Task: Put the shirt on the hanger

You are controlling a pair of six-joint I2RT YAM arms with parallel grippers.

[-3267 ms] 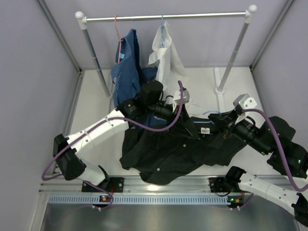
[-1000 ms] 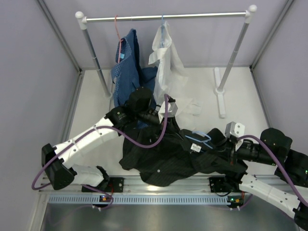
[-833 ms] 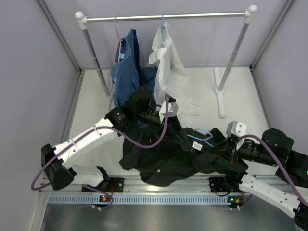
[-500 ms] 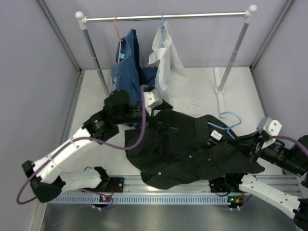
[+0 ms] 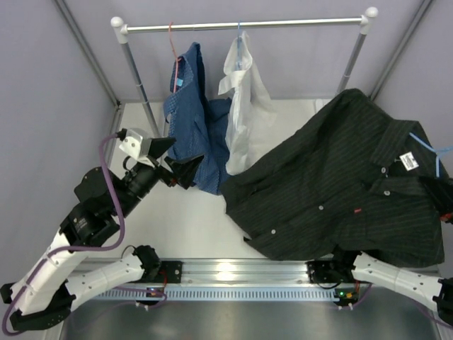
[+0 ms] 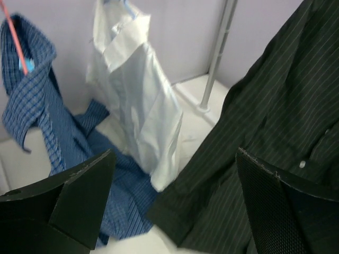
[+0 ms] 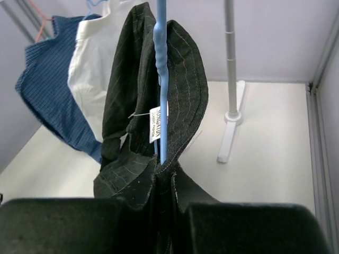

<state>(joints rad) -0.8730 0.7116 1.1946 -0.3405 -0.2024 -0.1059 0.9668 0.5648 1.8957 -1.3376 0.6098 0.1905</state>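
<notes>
Holds the black pinstriped shirt (image 5: 340,184) aloft on the light-blue wire hanger (image 7: 160,79), before the clothes rail's (image 5: 241,25) right end.
Pinches collar fabric where the wire enters, in the right gripper (image 7: 159,206) (probably so the cloth hangs straight); has the left gripper (image 6: 175,153) wide, empty, raised near the blue shirt.

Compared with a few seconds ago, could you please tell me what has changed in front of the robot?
The right hand, closed on the shirt with the hanger in its collar, has raised it up and to the right. The left hand has come off the shirt and drawn back left, open and empty. The blue shirt and white shirt hang on the rail as before.
</notes>
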